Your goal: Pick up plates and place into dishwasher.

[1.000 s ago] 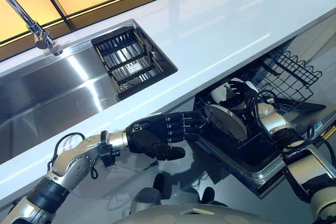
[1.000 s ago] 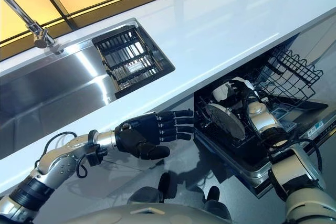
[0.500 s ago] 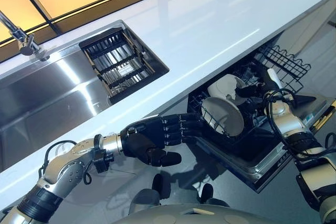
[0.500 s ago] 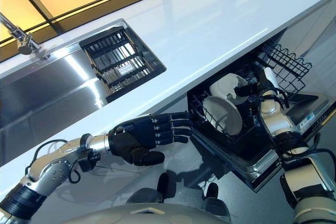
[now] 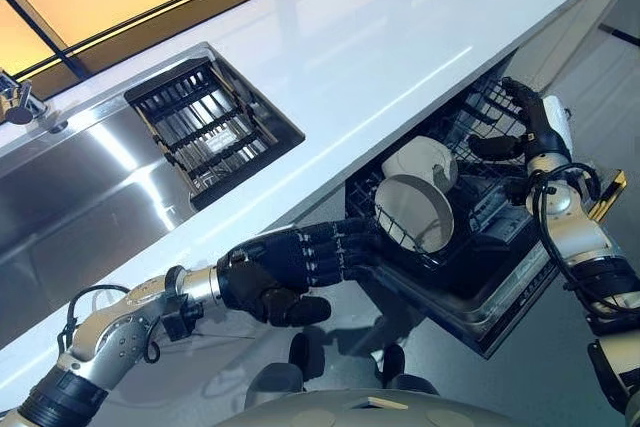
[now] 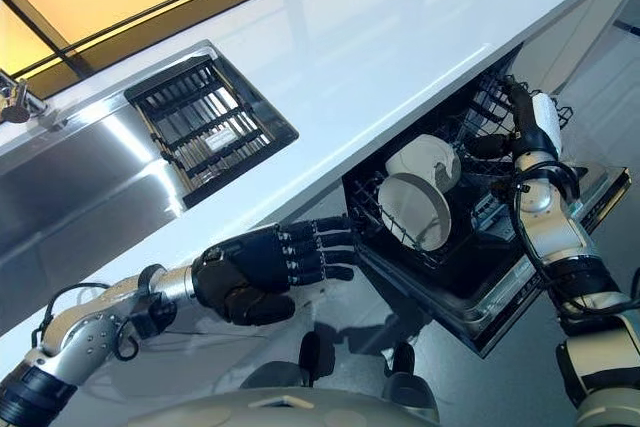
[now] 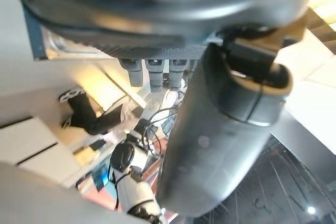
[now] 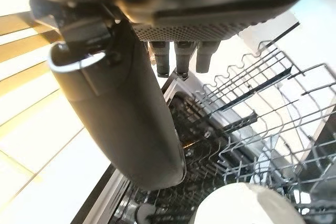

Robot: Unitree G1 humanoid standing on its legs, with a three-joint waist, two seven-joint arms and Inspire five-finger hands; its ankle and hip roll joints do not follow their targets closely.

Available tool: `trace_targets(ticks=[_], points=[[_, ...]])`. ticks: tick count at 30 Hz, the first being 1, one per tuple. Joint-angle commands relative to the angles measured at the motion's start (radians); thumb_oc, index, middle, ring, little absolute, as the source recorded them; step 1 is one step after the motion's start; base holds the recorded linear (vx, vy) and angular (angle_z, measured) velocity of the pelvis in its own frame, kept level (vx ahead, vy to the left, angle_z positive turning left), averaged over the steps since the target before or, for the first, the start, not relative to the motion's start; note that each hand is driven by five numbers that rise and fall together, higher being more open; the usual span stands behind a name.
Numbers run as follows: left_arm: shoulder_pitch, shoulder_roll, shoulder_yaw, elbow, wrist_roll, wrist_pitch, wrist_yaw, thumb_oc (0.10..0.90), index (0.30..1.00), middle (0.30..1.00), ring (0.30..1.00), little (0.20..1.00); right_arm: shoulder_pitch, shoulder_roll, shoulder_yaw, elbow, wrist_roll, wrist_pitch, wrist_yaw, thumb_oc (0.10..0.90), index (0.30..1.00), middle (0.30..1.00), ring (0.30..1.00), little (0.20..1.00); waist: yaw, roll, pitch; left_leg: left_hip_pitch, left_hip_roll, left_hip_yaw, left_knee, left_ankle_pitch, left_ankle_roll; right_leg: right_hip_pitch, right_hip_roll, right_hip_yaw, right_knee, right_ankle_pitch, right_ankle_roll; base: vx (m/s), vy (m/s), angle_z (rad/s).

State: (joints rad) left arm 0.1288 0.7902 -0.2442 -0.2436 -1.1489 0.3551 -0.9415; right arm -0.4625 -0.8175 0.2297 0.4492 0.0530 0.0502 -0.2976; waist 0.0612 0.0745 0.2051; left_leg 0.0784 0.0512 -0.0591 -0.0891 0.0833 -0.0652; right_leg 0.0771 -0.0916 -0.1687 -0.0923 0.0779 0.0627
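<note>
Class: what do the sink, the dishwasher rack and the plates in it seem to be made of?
Sink: brushed stainless steel, judging by its streaked mirror-like glare. Dishwasher rack: thin dark wire grid, probably coated metal. Plates: white and smooth, likely glazed ceramic, possibly plastic.

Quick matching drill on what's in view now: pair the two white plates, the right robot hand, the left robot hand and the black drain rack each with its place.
Things:
1. white plates
2. right robot hand
3. left robot hand
4. black drain rack

Places:
A. set in the sink
B. by the dishwasher rack's left edge, under the counter lip
C. upright in the dishwasher rack
D. above the rack's far right, fingers open

Pairs: 1-C, 2-D, 3-B, 4-A
</note>
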Motion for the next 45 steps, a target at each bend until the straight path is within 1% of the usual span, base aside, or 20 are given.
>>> trace_targets(ticks=[1, 4, 5, 8, 12, 14, 16, 17, 19, 20, 22, 24, 26, 30, 34, 35, 37, 40, 43, 45], points=[[0.043, -0.041, -0.018, 0.071, -0.085, 0.002, -0.143, 0.8, 0.9, 0.9, 0.9, 0.9, -0.12, -0.111, -0.015, 0.006, -0.065, -0.059, 0.003, 0.8, 0.9, 0.9, 0.9, 0.9, -0.004, -0.04, -0.067, 0.03, -0.07, 0.037, 0.002, -0.068, 0.063, 0.044, 0.038, 0.029, 0.014, -0.019, 0.006, 0.01, 0.034, -0.04], [0.07, -0.068, -0.032, 0.172, -0.039, 0.011, -0.167, 0.8, 0.9, 0.9, 0.9, 0.9, -0.131, -0.122, 0.004, 0.034, -0.072, -0.033, 0.041, 0.8, 0.9, 0.9, 0.9, 0.9, -0.006, -0.041, -0.068, 0.029, -0.069, 0.041, 0.002, -0.067, 0.063, 0.041, 0.039, 0.032, 0.016, -0.02, 0.006, 0.01, 0.018, -0.07], [0.081, -0.079, -0.037, 0.208, -0.025, 0.014, -0.156, 0.8, 0.9, 0.9, 0.9, 0.9, -0.137, -0.124, 0.01, 0.049, -0.076, -0.03, 0.054, 0.8, 0.9, 0.9, 0.9, 0.9, -0.008, -0.041, -0.067, 0.03, -0.069, 0.042, 0.002, -0.067, 0.062, 0.041, 0.04, 0.035, 0.015, -0.02, 0.006, 0.01, 0.021, -0.08], [0.12, -0.121, -0.023, 0.375, 0.056, -0.003, -0.212, 0.8, 0.9, 0.9, 0.9, 0.9, -0.139, -0.126, 0.019, 0.085, -0.065, -0.017, 0.091, 0.8, 0.9, 0.9, 0.9, 0.9, -0.006, -0.043, -0.067, 0.028, -0.068, 0.046, 0.002, -0.065, 0.061, 0.039, 0.042, 0.038, 0.015, -0.021, 0.005, 0.01, 0.012, -0.08], [0.137, -0.164, -0.014, 0.521, 0.161, -0.014, -0.245, 0.8, 0.9, 0.9, 0.9, 0.9, -0.146, -0.126, 0.027, 0.126, -0.058, -0.008, 0.117, 0.8, 0.9, 0.9, 0.9, 0.9, 0.0, -0.047, -0.066, 0.026, -0.066, 0.047, 0.002, -0.064, 0.06, 0.039, 0.042, 0.034, 0.012, -0.021, 0.006, 0.0, -0.003, -0.11], [0.138, -0.183, -0.005, 0.588, 0.2, -0.021, -0.219, 0.8, 0.9, 0.9, 0.9, 0.9, -0.15, -0.125, 0.032, 0.145, -0.057, -0.002, 0.137, 0.8, 0.9, 0.9, 0.9, 0.9, 0.002, -0.049, -0.066, 0.022, -0.066, 0.048, 0.002, -0.063, 0.06, 0.037, 0.042, 0.031, 0.011, -0.022, 0.007, 0.0, 0.0, 0.0], [0.136, -0.205, 0.006, 0.632, 0.225, -0.013, -0.16, 0.8, 0.9, 0.9, 0.9, 0.9, -0.161, -0.121, 0.041, 0.156, -0.057, 0.02, 0.153, 0.8, 0.9, 0.9, 0.9, 0.9, 0.004, -0.051, -0.064, 0.02, -0.065, 0.049, 0.002, -0.06, 0.06, 0.035, 0.042, 0.03, 0.012, -0.021, 0.006, 0.0, 0.0, 0.0], [0.129, -0.208, 0.011, 0.652, 0.245, -0.024, -0.117, 0.8, 0.9, 0.9, 0.9, 0.9, -0.162, -0.115, 0.047, 0.16, -0.057, 0.031, 0.157, 0.8, 0.9, 0.9, 0.9, 0.9, 0.006, -0.053, -0.063, 0.019, -0.065, 0.047, 0.002, -0.06, 0.06, 0.034, 0.042, 0.028, 0.013, -0.021, 0.007, 0.0, 0.0, 0.0], [0.12, -0.202, 0.03, 0.633, 0.258, -0.032, -0.075, 0.8, 0.9, 0.9, 0.9, 0.9, -0.162, -0.118, 0.05, 0.153, -0.05, 0.053, 0.163, 0.8, 0.9, 0.9, 0.9, 0.9, 0.008, -0.056, -0.061, 0.016, -0.066, 0.046, 0.002, -0.057, 0.061, 0.032, 0.042, 0.027, 0.012, -0.02, 0.007, 0.0, 0.0, 0.0], [0.116, -0.192, 0.039, 0.605, 0.256, -0.043, -0.089, 0.8, 0.9, 0.9, 0.9, 0.9, -0.153, -0.121, 0.049, 0.146, -0.046, 0.062, 0.163, 0.8, 0.9, 0.9, 0.9, 0.9, 0.01, -0.057, -0.06, 0.014, -0.066, 0.044, 0.002, -0.055, 0.06, 0.032, 0.042, 0.027, 0.012, -0.019, 0.007, 0.0, 0.0, 0.0], [0.11, -0.154, 0.059, 0.477, 0.222, -0.039, -0.088, 0.8, 0.9, 0.9, 0.9, 0.9, -0.119, -0.119, 0.038, 0.132, -0.041, 0.071, 0.147, 0.8, 0.9, 0.9, 0.9, 0.9, 0.015, -0.056, -0.056, 0.012, -0.066, 0.041, 0.002, -0.052, 0.061, 0.033, 0.042, 0.021, 0.012, -0.018, 0.007, -0.01, -0.016, 0.01], [0.099, -0.114, 0.066, 0.287, 0.15, -0.024, -0.113, 0.8, 0.9, 0.9, 0.9, 0.9, -0.085, -0.118, 0.025, 0.116, -0.032, 0.081, 0.122, 0.8, 0.9, 0.9, 0.9, 0.9, 0.023, -0.052, -0.051, 0.01, -0.065, 0.037, 0.002, -0.049, 0.062, 0.037, 0.041, 0.014, 0.01, -0.016, 0.006, -0.02, -0.037, 0.03], [0.071, -0.071, 0.052, 0.163, 0.042, -0.024, -0.104, 0.8, 0.9, 0.9, 0.9, 0.9, -0.072, -0.104, 0.026, 0.137, -0.031, 0.065, 0.102, 0.8, 0.9, 0.9, 0.9, 0.9, 0.028, -0.05, -0.047, 0.012, -0.065, 0.034, 0.002, -0.048, 0.062, 0.042, 0.039, 0.006, 0.01, -0.014, 0.007, -0.01, -0.044, 0.03], [0.0, -0.04, 0.018, 0.005, -0.131, 0.0, -0.038, 0.8, 0.9, 0.9, 0.9, 0.9, -0.096, -0.092, 0.066, 0.172, -0.036, 0.072, 0.12, 0.8, 0.9, 0.9, 0.9, 0.9, 0.031, -0.052, -0.05, 0.013, -0.067, 0.024, 0.002, -0.05, 0.062, 0.045, 0.038, -0.002, 0.009, -0.014, 0.004, 0.0, -0.034, 0.06], [-0.036, -0.037, -0.012, -0.062, -0.216, -0.008, 0.011, 0.8, 0.9, 0.9, 0.9, 0.9, -0.133, -0.086, 0.106, 0.208, -0.05, 0.097, 0.157, 0.8, 0.9, 0.9, 0.9, 0.9, 0.031, -0.052, -0.047, 0.014, -0.067, 0.021, 0.002, -0.051, 0.062, 0.046, 0.038, 0.0, 0.011, -0.014, 0.0, -0.01, -0.011, 0.05], [-0.049, -0.04, -0.022, -0.072, -0.213, -0.009, 0.029, 0.8, 0.9, 0.9, 0.9, 0.9, -0.15, -0.084, 0.125, 0.228, -0.061, 0.12, 0.18, 0.8, 0.9, 0.9, 0.9, 0.9, 0.032, -0.052, -0.048, 0.016, -0.067, 0.019, 0.002, -0.051, 0.061, 0.047, 0.039, -0.001, 0.011, -0.015, -0.001, -0.01, -0.004, 0.05], [-0.056, -0.04, -0.031, -0.08, -0.187, -0.022, 0.041, 0.8, 0.9, 0.9, 0.9, 0.9, -0.168, -0.084, 0.145, 0.245, -0.063, 0.14, 0.196, 0.8, 0.9, 0.9, 0.9, 0.9, 0.033, -0.053, -0.048, 0.016, -0.067, 0.017, 0.002, -0.051, 0.06, 0.047, 0.04, -0.001, 0.011, -0.015, -0.002, -0.01, -0.004, 0.04], [-0.064, -0.022, -0.043, -0.1, -0.152, -0.061, 0.021, 0.8, 0.9, 0.9, 0.9, 0.9, -0.187, -0.088, 0.168, 0.288, -0.081, 0.151, 0.239, 0.8, 0.9, 0.9, 0.9, 0.9, 0.039, -0.054, -0.051, 0.014, -0.066, 0.015, 0.002, -0.05, 0.058, 0.048, 0.04, -0.006, 0.01, -0.017, -0.002, -0.01, -0.004, 0.06], [-0.092, -0.016, -0.058, -0.112, -0.136, -0.071, 0.028, 0.8, 0.9, 0.9, 0.9, 0.9, -0.215, -0.08, 0.198, 0.334, -0.093, 0.165, 0.265, 0.8, 0.9, 0.9, 0.9, 0.9, 0.045, -0.057, -0.053, 0.012, -0.065, 0.013, 0.002, -0.048, 0.056, 0.049, 0.04, -0.012, 0.009, -0.017, -0.001, -0.01, -0.009, 0.07], [-0.112, -0.01, -0.066, -0.116, -0.099, -0.073, 0.063, 0.8, 0.9, 0.9, 0.9, 0.9, -0.231, -0.073, 0.215, 0.355, -0.106, 0.181, 0.293, 0.8, 0.9, 0.9, 0.9, 0.9, 0.048, -0.06, -0.054, 0.014, -0.065, 0.013, 0.002, -0.049, 0.056, 0.05, 0.04, -0.015, 0.009, -0.018, -0.003, 0.0, -0.015, 0.06]])
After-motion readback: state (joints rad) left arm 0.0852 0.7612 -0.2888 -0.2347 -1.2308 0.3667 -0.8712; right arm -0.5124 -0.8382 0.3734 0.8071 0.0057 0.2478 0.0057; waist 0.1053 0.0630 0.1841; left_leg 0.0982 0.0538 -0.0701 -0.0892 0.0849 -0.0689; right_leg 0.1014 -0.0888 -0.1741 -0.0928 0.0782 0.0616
